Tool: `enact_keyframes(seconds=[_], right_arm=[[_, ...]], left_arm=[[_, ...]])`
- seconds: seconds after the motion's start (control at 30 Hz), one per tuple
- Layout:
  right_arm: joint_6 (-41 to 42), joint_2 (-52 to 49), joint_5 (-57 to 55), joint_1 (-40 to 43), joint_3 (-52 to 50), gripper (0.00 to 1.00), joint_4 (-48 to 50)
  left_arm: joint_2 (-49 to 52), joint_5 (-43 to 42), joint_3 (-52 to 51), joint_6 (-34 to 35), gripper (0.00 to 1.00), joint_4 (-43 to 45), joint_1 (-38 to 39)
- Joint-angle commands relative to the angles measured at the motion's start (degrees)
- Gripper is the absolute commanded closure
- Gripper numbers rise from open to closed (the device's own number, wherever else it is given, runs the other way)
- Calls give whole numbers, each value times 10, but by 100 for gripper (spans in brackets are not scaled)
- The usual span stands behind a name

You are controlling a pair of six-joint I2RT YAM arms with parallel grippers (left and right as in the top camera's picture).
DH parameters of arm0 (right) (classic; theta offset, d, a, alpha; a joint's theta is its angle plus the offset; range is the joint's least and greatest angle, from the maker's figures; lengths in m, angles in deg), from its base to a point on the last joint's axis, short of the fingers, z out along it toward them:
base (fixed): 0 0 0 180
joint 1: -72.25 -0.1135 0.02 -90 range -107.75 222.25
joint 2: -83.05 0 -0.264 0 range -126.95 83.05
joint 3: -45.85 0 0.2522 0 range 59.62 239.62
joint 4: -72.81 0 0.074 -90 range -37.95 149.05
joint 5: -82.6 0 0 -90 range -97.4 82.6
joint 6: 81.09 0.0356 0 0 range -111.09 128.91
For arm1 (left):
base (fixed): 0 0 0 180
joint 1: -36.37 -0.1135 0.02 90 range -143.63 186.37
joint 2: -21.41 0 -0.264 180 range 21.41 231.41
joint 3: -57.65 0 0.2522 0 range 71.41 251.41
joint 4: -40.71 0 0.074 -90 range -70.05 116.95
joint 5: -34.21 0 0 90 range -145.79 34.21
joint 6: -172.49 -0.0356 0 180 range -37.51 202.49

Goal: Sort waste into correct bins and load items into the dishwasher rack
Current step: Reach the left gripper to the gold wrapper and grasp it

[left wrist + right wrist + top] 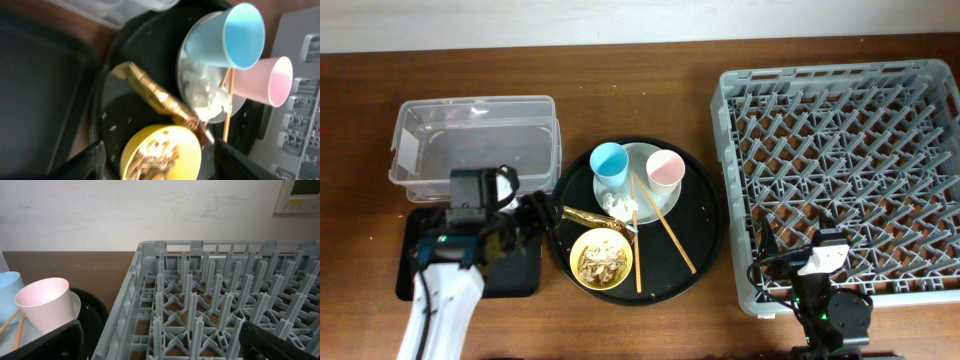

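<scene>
On the round black tray (705, 215) stand a light blue cup (611, 163) and a pink cup (665, 170) on the pale plate (638, 155). Crumpled white tissue (620, 206) lies on the plate's near edge, and two wooden chopsticks (658, 215) lie across it. A brown-gold wrapper (590, 216) lies beside the yellow bowl (601, 260), which holds beige food scraps. My left gripper (159, 161) is open and empty, with its fingers at the wrapper's left end from above; the bowl and tissue (200, 92) are just beyond. My right gripper (162, 342) is open and empty at the grey dishwasher rack's (850, 170) near left corner.
A clear plastic tub (475, 140) stands at the back left. The small black tray (515, 275) lies in front of it, partly under my left arm. The rack's pegs (210, 305) fill the right wrist view, with the pink cup (45, 302) at its left.
</scene>
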Motion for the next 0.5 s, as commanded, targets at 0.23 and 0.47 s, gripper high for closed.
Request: enact_keyframes(seconds=[0.23, 0.47], right_arm=[[7, 3, -5, -3, -3, 2, -3], [7, 3, -5, -3, -3, 2, -3]], left_arm=[[152, 204, -2, 229, 36, 106, 182], [232, 236, -2, 329, 45, 168, 192]])
